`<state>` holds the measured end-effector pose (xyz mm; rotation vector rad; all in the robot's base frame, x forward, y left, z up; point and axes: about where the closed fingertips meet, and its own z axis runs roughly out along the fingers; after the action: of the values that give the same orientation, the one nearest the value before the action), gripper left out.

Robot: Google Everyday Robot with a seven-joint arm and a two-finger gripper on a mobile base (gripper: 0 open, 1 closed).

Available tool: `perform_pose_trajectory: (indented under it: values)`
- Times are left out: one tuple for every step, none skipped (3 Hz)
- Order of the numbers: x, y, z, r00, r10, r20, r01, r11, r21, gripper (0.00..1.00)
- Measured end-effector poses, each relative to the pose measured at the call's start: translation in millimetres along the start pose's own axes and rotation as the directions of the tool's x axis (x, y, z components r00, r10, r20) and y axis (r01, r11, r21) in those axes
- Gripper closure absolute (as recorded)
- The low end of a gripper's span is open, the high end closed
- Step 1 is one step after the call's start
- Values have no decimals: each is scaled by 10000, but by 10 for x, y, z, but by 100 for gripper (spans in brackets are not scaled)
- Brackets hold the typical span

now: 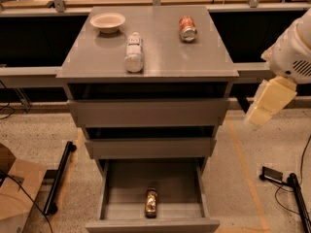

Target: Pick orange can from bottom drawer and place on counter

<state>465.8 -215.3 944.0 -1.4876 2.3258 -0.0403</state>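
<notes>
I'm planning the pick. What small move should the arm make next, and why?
Probably lower the gripper leftward toward the open bottom drawer: it hangs right of the top drawer, while the orange can lies on its side near the bottom drawer's front.

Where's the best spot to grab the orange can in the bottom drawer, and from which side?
Grip the orange can across its middle, coming straight down from above. It lies on its side near the front panel of the bottom drawer, ends pointing front and back, so its left and right flanks are exposed. The gripper hangs to the cabinet's right, higher up.
</notes>
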Motion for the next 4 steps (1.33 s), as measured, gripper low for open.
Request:
perform_pose_trajectory:
  values:
    - [-15, -111, 463, 9900, 1407, 57, -1405, 9899, -185, 0]
    - [-25, -120, 485, 9804, 1971, 79, -1969, 9803, -182, 0]
    - [6, -167, 531, 9738, 2272, -109, -2272, 9738, -41, 0]
    - [50, -135, 950, 9395, 3423, -78, -3422, 9379, -566, 0]
